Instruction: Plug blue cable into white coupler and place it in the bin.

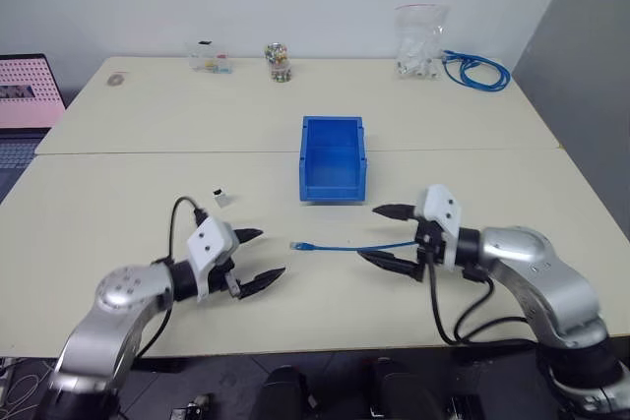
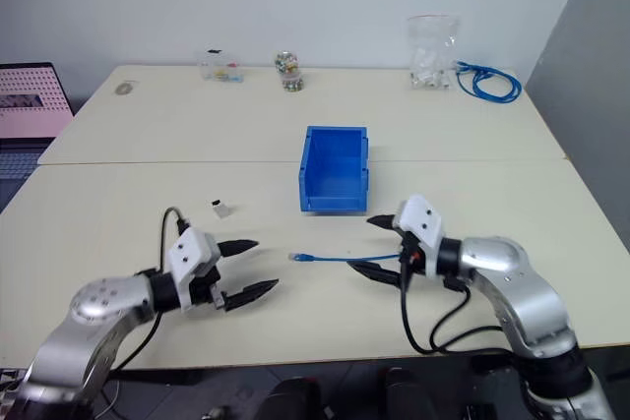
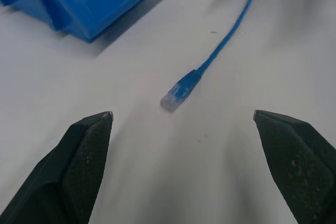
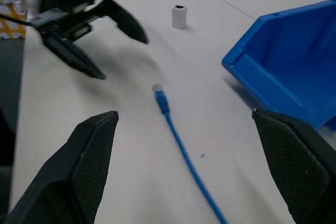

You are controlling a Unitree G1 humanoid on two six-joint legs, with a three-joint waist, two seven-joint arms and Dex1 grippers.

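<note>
Tabletop, both hands spread wide and empty: left hand, right hand.

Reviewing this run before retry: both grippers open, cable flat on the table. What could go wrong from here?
1. The blue cable lies thin and flat on the table; the left gripper may pinch beside the plug or push it away.
2. The white coupler is tiny and stands apart from the cable; an arm passing could knock it.
3. The right gripper straddles the cable and might drag it when moving.
</note>
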